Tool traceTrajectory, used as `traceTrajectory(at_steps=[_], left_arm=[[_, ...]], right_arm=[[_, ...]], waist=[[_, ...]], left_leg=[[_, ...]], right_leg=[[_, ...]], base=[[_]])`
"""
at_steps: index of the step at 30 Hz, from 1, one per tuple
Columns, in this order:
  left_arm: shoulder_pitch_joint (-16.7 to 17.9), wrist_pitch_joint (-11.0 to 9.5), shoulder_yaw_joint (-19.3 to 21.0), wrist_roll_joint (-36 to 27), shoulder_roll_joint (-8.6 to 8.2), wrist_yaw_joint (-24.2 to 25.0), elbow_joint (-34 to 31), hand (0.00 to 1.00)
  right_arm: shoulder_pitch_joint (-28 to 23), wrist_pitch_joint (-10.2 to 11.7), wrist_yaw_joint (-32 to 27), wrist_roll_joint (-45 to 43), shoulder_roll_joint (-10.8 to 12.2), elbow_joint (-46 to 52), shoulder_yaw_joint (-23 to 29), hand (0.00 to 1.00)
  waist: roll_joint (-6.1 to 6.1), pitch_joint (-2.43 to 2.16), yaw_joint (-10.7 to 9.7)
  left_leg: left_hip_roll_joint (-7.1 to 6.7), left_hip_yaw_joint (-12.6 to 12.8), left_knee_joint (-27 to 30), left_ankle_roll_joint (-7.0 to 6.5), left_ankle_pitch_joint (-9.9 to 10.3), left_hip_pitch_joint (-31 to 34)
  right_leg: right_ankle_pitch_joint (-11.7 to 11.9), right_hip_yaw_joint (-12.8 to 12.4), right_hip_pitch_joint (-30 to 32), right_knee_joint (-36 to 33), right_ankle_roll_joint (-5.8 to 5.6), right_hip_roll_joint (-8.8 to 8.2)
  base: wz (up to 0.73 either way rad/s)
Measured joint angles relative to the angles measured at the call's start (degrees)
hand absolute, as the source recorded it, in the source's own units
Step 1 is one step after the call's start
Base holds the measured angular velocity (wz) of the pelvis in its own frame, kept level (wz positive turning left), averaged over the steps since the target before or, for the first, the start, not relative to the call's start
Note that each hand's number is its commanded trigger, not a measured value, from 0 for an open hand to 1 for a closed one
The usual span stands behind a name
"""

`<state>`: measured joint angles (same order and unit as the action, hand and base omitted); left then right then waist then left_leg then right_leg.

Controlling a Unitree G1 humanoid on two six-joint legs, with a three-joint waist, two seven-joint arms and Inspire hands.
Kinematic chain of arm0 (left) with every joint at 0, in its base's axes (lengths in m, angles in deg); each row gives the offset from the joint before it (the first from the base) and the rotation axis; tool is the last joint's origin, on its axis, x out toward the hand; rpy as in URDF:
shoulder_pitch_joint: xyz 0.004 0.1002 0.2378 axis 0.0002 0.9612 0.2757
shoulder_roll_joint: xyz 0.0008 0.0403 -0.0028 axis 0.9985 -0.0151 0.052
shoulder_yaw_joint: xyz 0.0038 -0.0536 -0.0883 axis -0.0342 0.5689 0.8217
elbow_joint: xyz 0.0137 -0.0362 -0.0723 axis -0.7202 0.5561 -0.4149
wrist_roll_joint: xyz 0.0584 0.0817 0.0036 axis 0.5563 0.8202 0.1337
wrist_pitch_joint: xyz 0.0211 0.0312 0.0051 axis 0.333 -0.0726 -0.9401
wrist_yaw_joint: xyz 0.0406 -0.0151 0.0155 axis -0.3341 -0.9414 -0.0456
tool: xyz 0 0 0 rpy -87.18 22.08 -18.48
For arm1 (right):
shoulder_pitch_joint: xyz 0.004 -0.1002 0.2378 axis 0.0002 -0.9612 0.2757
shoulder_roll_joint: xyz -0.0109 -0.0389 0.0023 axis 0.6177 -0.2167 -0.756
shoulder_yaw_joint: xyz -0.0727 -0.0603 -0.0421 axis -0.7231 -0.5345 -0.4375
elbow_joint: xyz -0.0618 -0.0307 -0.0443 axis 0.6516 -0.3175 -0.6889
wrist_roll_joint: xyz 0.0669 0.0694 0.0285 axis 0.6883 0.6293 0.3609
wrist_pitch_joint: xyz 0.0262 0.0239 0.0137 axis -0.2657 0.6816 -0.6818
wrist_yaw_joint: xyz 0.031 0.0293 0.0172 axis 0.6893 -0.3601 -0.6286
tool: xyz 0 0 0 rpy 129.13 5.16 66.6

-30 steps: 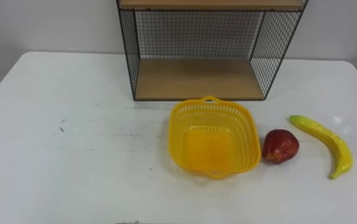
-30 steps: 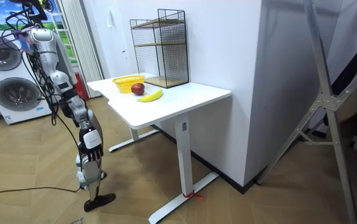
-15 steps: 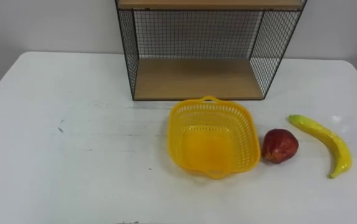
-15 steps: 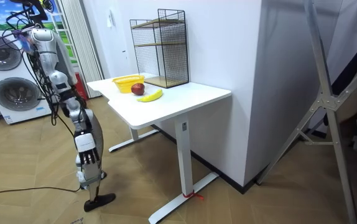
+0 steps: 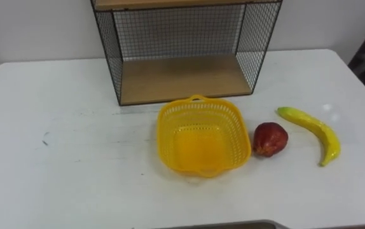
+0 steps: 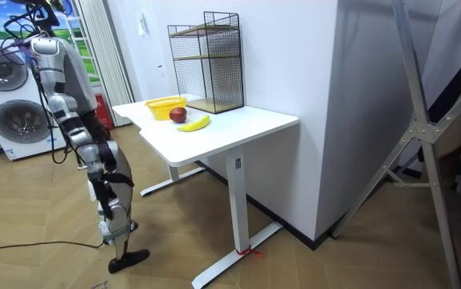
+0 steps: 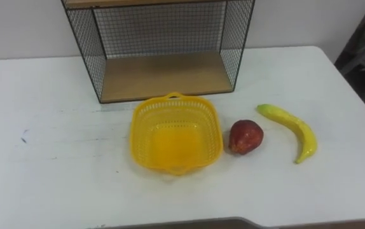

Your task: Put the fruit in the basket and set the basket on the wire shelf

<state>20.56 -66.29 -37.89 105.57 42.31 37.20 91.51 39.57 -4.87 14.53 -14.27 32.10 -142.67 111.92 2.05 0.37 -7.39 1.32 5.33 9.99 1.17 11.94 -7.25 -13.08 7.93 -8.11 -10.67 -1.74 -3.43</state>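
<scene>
Basket (image 5: 167,136) sits before the shelf (image 5: 182,77), apple (image 5: 270,139) and banana (image 5: 309,131) at its right. Right hand (image 6: 106,170) hangs low, open

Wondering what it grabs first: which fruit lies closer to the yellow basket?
The red apple, right beside the basket's right rim. The banana lies farther right on the table, beyond the apple.

In the room view the body is seen standing on both legs, the trunk tipped slightly toward that view's left. The right arm (image 6: 74,120) is carried low along the trunk, bent a little at the elbow. The right hand (image 6: 95,151) seems to be held near the hip; it is open.
</scene>
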Motion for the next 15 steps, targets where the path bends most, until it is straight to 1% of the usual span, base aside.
traceTrajectory(at_steps=[1,2,3,4,6,7,8,9,10,12,13,14,15], left_arm=[[0.14,-0.29,0.00,-0.02,0.23,-0.10,-0.30,0.00],[0.13,-0.94,0.03,-0.02,0.72,-0.20,-0.28,0.00],[0.12,-1.35,0.28,0.00,1.10,-0.31,-0.30,0.00],[0.12,-1.42,0.46,0.14,1.26,-0.41,-0.30,0.00],[0.48,-1.85,0.67,0.18,1.36,-1.52,-0.30,0.00],[0.38,-1.95,0.68,0.20,1.36,-1.54,-0.37,0.00],[0.46,-2.11,0.68,0.27,1.36,-1.63,-0.64,0.00],[0.71,-2.13,0.67,0.31,1.35,-1.67,-1.56,0.00],[0.93,-2.16,0.67,0.32,1.35,-1.67,-2.09,0.00],[1.81,-2.44,0.49,0.37,1.36,-1.67,-3.74,0.00],[1.80,-2.60,0.40,0.35,1.37,-1.68,-3.78,0.00],[1.69,-3.04,0.32,0.33,1.38,-1.68,-3.77,0.00],[1.59,-3.37,0.32,0.29,1.38,-1.68,-3.73,0.00]], right_arm=[[0.14,0.72,-0.64,0.82,-0.01,1.23,0.54,0.00],[1.00,1.80,-2.47,1.59,-0.14,3.60,2.21,0.00],[1.00,3.06,-4.82,2.35,-0.23,5.95,3.98,0.00],[1.01,3.83,-5.98,2.77,-0.33,7.01,4.54,0.00],[1.57,6.42,-11.03,1.36,-0.39,12.16,6.99,0.00],[1.59,7.01,-12.67,0.37,-0.39,13.59,7.36,0.00],[1.63,8.16,-15.79,-2.12,-0.39,16.68,8.03,0.00],[1.65,9.25,-18.72,-5.05,-0.43,20.25,8.54,0.00],[1.66,9.55,-20.32,-7.06,-0.43,22.22,8.67,0.00],[1.75,11.44,-26.11,-13.72,-0.80,30.64,8.26,0.00],[1.94,11.82,-27.36,-15.19,-1.06,32.45,7.99,0.00],[2.79,12.44,-29.95,-18.90,-1.60,35.43,7.76,0.00],[3.17,12.61,-31.32,-21.16,-1.83,37.11,7.72,0.00]], waist=[[0.12,-0.07,-0.18],[0.43,-0.31,-0.38],[0.57,-0.43,-0.41],[0.65,-0.51,-0.40],[0.71,-0.60,-0.35],[0.68,-0.60,-0.38],[0.78,-0.71,-0.35],[0.78,-0.71,-0.50],[0.77,-0.69,-0.42],[0.56,-0.58,-0.16],[0.51,-0.56,-0.10],[0.49,-0.54,-0.25],[0.51,-0.55,-0.25]], left_leg=[[0.02,-0.05,0.08,0.00,0.00,0.11],[0.02,-0.15,0.41,0.00,0.00,0.48],[0.02,-0.15,0.81,0.00,0.00,0.87],[0.03,-0.14,0.85,0.00,0.00,1.04],[0.00,-0.13,0.85,0.00,0.00,1.10],[-0.02,-0.11,0.85,0.00,0.00,1.11],[-0.03,-0.12,0.80,0.00,0.00,1.45],[-0.04,-0.25,0.86,-0.01,-0.01,1.69],[-0.03,-0.27,0.81,-0.01,-0.02,1.73],[-0.02,0.14,0.86,-0.01,-0.02,1.74],[-0.02,0.27,0.86,-0.01,-0.02,1.77],[-0.02,0.51,0.83,-0.01,-0.02,1.93],[-0.02,0.52,0.81,-0.01,-0.02,2.07]], right_leg=[[0.00,0.06,0.07,0.01,0.00,0.01],[0.00,0.07,0.25,-0.07,0.01,0.02],[0.02,0.01,0.51,-0.12,0.04,0.02],[0.02,0.00,0.69,-0.14,0.05,0.02],[0.09,-0.14,1.01,-0.15,0.09,0.02],[0.10,-0.17,1.00,-0.14,0.08,0.01],[0.11,-0.15,0.99,-0.20,0.07,0.01],[0.19,-0.09,1.13,-0.21,0.07,0.03],[0.19,-0.09,1.19,-0.23,0.07,0.05],[0.18,-0.51,1.42,-0.40,0.07,0.06],[0.18,-0.55,1.49,-0.35,0.07,0.06],[0.18,-0.73,1.84,-0.22,0.06,0.05],[0.18,-0.80,2.12,-0.26,0.05,0.05]], base=[[0.04],[0.00],[0.00],[0.00],[0.00],[0.00],[0.00],[0.04],[0.00],[-0.06],[-0.09],[-0.06],[-0.04]])
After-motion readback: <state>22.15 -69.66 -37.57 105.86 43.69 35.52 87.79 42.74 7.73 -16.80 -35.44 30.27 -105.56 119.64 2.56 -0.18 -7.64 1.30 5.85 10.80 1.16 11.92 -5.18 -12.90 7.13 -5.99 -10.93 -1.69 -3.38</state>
